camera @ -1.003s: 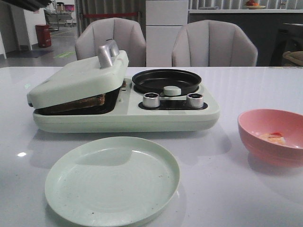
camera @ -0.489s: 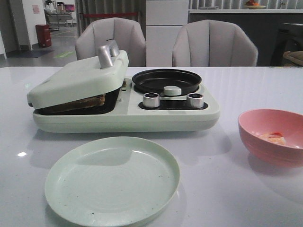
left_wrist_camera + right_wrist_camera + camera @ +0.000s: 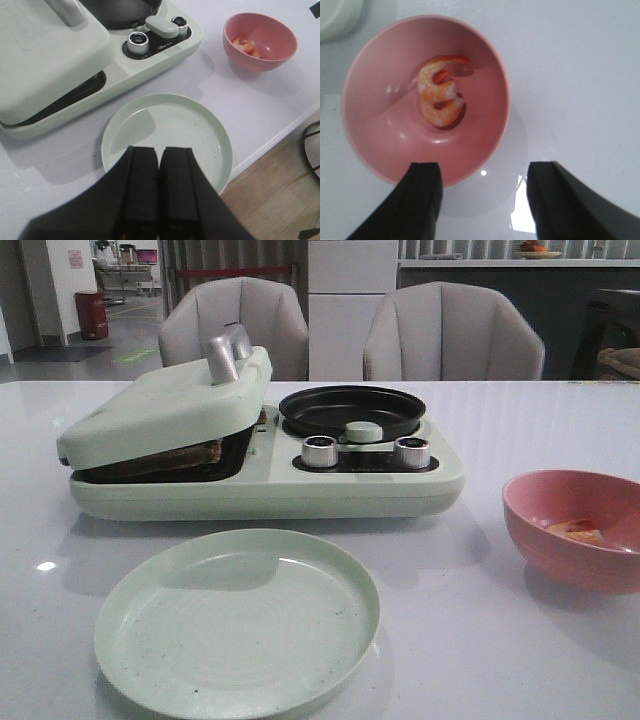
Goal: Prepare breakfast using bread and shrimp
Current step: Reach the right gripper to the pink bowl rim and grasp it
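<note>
Right gripper [image 3: 482, 200] is moving beside the pink bowl [image 3: 380, 165], fingers spread wide, nothing between them. Left gripper [image 3: 159, 192] is poised over the pale green plate [image 3: 215, 145], fingers pressed together, empty. Shrimp [image 3: 440, 95] are seen curled in the bowl's bottom, glossy, pale orange with red tails, long axis across the bowl. Bread [image 3: 185, 454] is clamped under the tilted lid [image 3: 160, 405] of the green breakfast maker [image 3: 300, 490], dark crust edge showing, lying flat beside the round black pan [image 3: 352, 410].
</note>
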`<state>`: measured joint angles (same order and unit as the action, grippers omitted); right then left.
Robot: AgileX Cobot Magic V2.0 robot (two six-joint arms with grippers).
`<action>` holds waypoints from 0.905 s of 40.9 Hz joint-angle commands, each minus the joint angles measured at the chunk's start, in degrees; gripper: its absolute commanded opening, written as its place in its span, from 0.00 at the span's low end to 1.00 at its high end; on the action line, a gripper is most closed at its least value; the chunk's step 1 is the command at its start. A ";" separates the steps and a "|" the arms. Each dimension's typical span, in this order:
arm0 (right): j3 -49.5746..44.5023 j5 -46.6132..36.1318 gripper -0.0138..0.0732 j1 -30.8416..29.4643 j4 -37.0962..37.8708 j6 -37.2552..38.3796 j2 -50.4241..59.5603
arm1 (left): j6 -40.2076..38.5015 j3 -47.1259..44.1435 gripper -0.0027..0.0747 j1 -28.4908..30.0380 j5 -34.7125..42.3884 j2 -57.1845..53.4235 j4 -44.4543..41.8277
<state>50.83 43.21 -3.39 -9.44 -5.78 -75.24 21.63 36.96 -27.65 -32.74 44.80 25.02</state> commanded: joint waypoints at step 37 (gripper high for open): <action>10.23 -8.96 0.17 -0.81 -0.24 -3.07 -20.39 | -0.48 1.61 0.17 0.16 3.83 -0.02 0.95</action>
<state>58.91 34.75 -3.81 -10.03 -7.34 -98.07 21.52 36.96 -27.65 -32.74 44.91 25.02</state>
